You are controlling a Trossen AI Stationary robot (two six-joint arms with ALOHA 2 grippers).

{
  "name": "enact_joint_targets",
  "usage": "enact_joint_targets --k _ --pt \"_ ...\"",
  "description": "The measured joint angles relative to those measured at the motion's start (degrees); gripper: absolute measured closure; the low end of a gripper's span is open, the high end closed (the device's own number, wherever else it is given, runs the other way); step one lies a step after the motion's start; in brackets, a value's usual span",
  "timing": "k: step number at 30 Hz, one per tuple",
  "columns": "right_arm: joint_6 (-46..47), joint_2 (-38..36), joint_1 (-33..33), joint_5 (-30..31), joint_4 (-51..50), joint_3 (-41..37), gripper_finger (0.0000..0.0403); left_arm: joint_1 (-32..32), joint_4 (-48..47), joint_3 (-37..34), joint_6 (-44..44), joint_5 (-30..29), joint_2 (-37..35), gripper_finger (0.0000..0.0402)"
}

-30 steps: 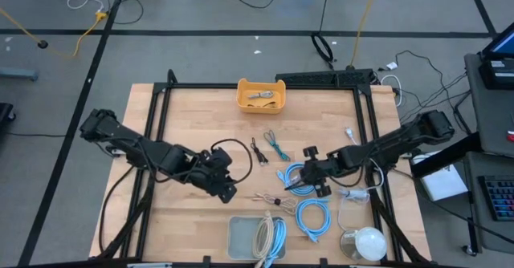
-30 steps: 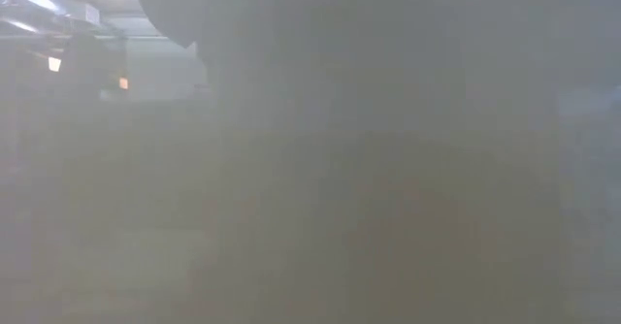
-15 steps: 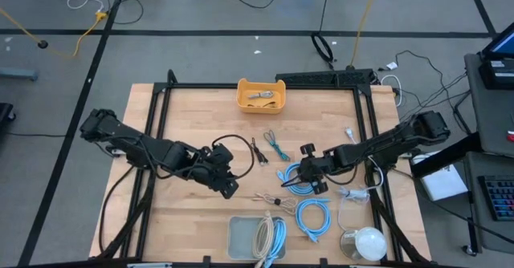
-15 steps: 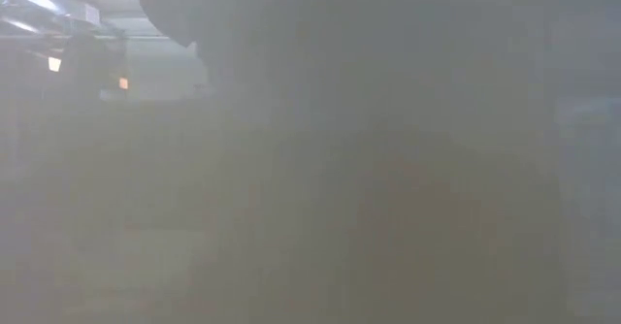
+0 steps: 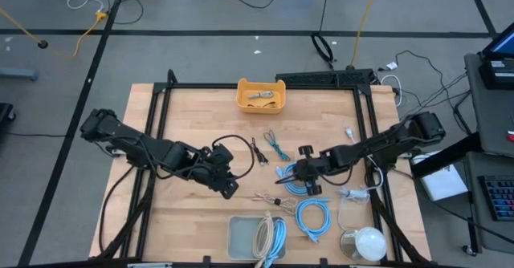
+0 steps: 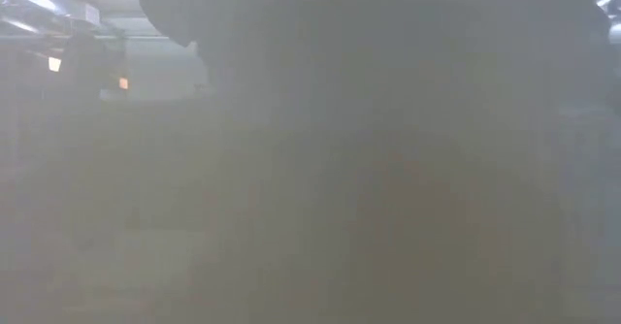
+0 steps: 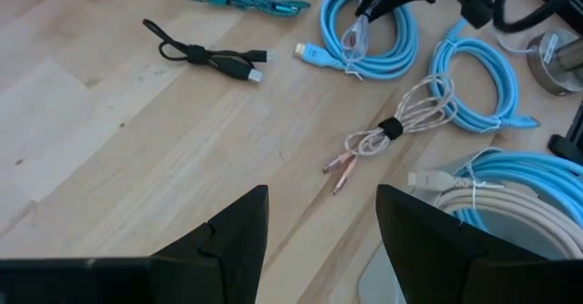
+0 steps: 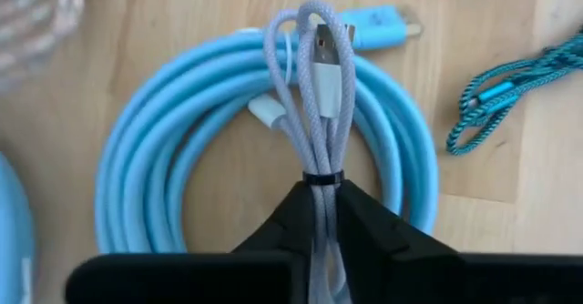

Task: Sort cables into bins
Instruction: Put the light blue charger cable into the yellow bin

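Wooden table (image 5: 193, 123); right hand (image 8: 321, 215) clamped on grey cable (image 8: 317, 86), its length straight ahead, over blue coil (image 8: 164, 158).

high: straight down over whole pale wooden table (image 5: 201, 115) | low: table-level, fogged, nothing readable | left wrist: oblique, mid-range | right wrist: very near coiled light-blue cable (image 8: 182, 158) | shared: that coil (image 7: 383, 31) (image 5: 293, 178)

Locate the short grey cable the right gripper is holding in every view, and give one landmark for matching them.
High view: too small to make out; right gripper sits there.
Low view: not in it.
Left wrist view: grey cable hangs over the coil.
Right wrist view: centre, pinched between the fingers.
Shared landmark: the light-blue coil beneath it.
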Motion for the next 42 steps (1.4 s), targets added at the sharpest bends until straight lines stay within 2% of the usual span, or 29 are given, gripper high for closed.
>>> enact_joint_targets --k 3,8,12,18,22,27,31,37,42 --pt "3.16 -1.60 0.09 1.16 -1.39 1.90 0.0383 -0.02 -0.28 0.02 0.00 0.09 0.00 0.0192" --pt "8.21 -5.59 0.01 7.71 -3.98 8.01 0.0372 -0.23 -0.81 0.00 -0.26 0.09 0.00 0.0192" --pt "5.79 -7.63 -1.91 10.64 -4.43 15.67 0.0384 -0.48 -0.53 0.00 -0.44 -0.07 0.00 0.0192" --pt "-4.01 -6.23 -9.92 11.86 -8.08 28.07 0.0384 -0.48 0.65 0.02 -0.69 -0.28 0.00 0.0193" --pt "-9.51 -3.61 -19.12 13.43 -8.33 31.96 0.0384 -0.56 0.66 0.02 -1.87 -0.65 0.00 0.0193" --pt "-7.70 0.62 -32.89 7.49 -8.10 32.17 0.0384 -1.39 0.71 0.02 -4.50 -2.15 0.02 0.0193" --pt "-9.45 3.76 -40.14 0.72 -6.75 32.12 0.0384 -2.24 0.67 0.02 -6.42 -2.72 0.02 0.0193" --pt "-15.88 8.85 -43.36 -3.07 -6.21 32.16 0.0384 -2.71 0.30 0.02 -8.38 -2.93 0.02 0.0193" --pt "-19.59 13.41 -41.51 -4.65 -6.33 32.31 0.0384 -2.62 0.20 0.02 -8.89 -2.95 0.02 0.0192"
